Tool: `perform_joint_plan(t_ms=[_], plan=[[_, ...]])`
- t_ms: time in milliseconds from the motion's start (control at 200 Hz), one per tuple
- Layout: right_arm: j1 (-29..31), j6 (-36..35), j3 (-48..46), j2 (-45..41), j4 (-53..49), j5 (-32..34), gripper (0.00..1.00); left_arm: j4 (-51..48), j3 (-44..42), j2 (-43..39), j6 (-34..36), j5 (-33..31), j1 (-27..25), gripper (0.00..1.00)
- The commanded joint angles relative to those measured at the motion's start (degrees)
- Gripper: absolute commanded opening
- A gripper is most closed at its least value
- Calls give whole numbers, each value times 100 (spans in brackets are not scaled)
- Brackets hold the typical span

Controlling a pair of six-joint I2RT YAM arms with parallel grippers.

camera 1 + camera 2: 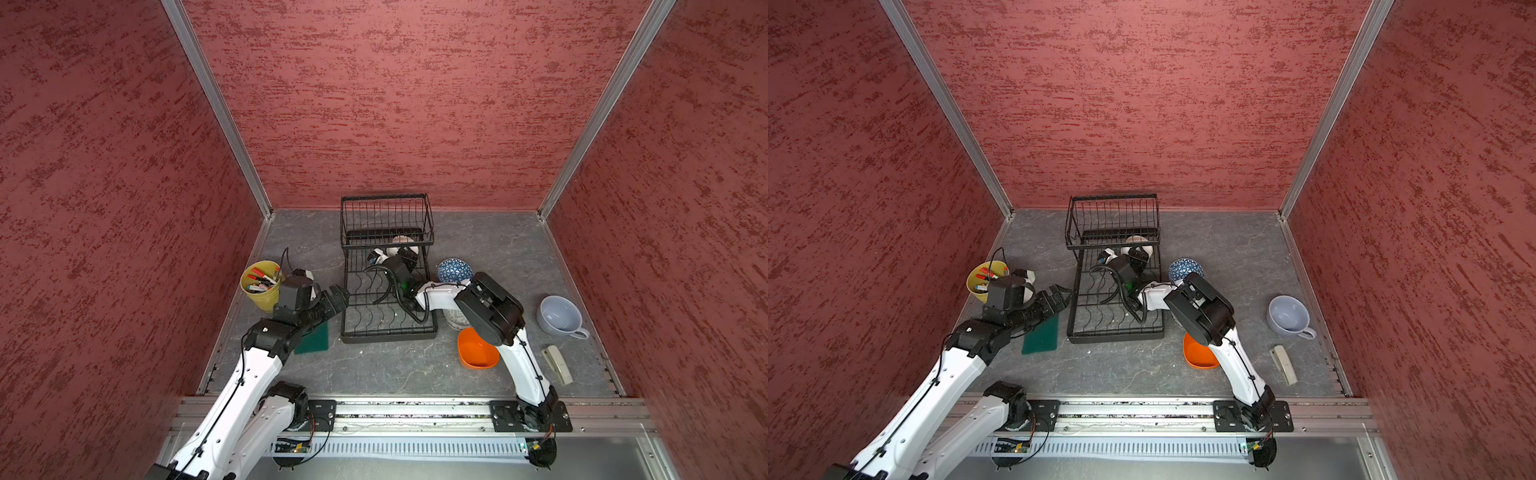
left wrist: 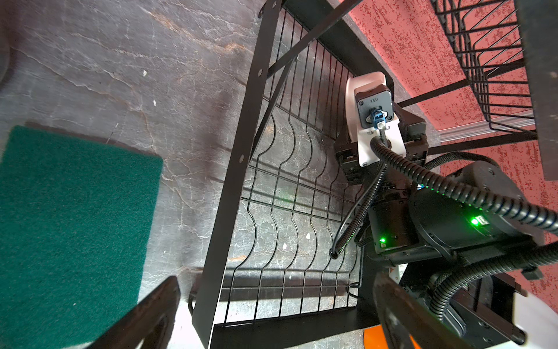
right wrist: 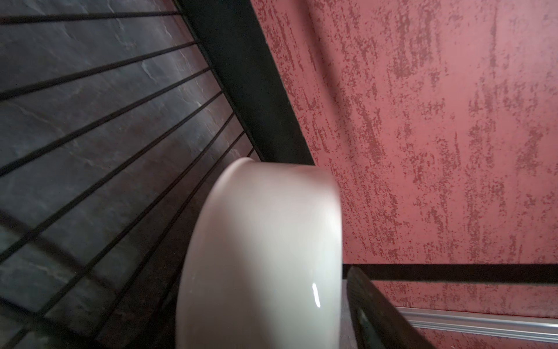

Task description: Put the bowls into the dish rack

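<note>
Against the black wire rack (image 3: 241, 75) sits a glossy, rounded white bowl (image 3: 262, 256).

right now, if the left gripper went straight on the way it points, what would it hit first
Most likely the near side rail of the dish rack, right ahead of the open left gripper. Whether it would pass just above that rail is unclear from these views.

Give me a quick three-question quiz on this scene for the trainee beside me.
1. True or false: the white bowl sits inside the dish rack.
2. Where is the blue patterned bowl? A: outside the rack, to the robot's right of it; B: in the rack's raised basket; C: inside the white bowl.
3. Fill in: the left gripper is ____ (open or shut).
Key: 1 true; 2 A; 3 open.
</note>
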Motion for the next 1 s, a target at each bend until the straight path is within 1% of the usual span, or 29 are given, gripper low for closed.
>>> perform_joint_plan(t_ms=[0,125,200,556,576,696,992], plan=[[-16,163,-10,-9,-62,15,81,-17,48,-47,86,-9,48,99],[-13,334,-12,-46,-184,7,93,-12,37,-38,99,-20,51,100],[-16,480,-1,-82,-285,0,98,-12,20,-38,102,-24,51,100],[-9,1447,-21,-377,-919,-350,99,-2,-8,-37,103,-35,60,100],[-8,1649,-27,-402,-954,-384,98,2,-12,-37,98,-35,60,99],[-2,2044,-32,-527,-1150,-608,99,15,-15,-38,108,-26,58,100],[39,2518,-21,-645,-1401,-991,98,87,-60,-12,86,10,69,100]])
